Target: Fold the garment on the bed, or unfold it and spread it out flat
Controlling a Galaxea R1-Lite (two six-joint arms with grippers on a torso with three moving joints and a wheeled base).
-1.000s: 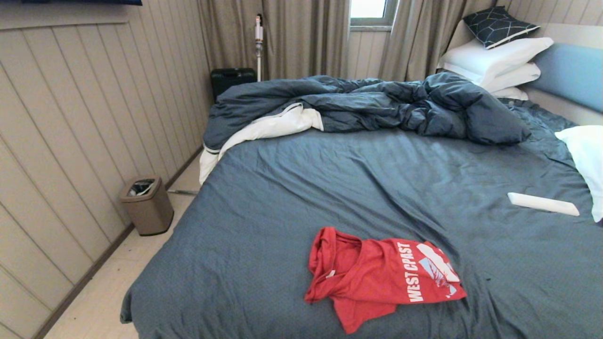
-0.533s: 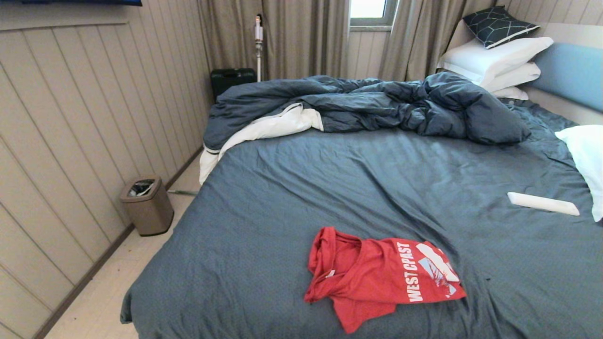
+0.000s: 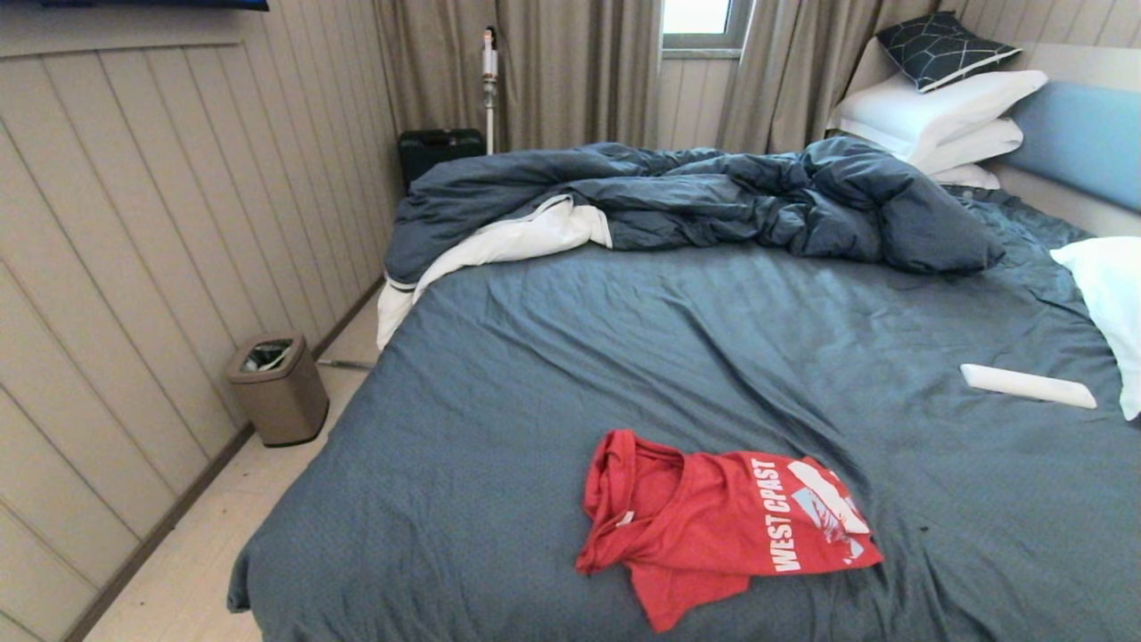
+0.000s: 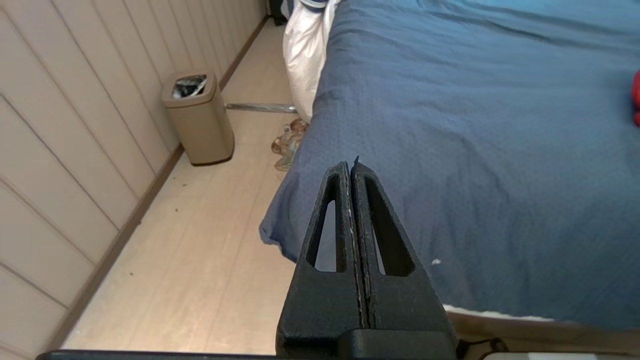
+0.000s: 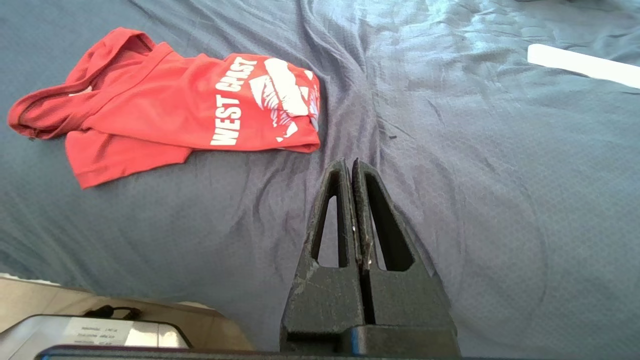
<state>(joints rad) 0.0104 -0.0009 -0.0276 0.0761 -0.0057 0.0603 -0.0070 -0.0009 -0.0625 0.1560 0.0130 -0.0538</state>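
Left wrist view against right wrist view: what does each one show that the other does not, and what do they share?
Only the left wrist view shows the floor beside the bed, the tan bin by the panelled wall, and the left claw, shut, above the bed's corner; of the red T-shirt only a sliver appears at its edge. Only the right wrist view shows the whole crumpled T-shirt with its white WEST COAST lettering, a white flat object farther up the sheet, and the right claw, shut, clear of the shirt. Both show the blue-grey sheet.
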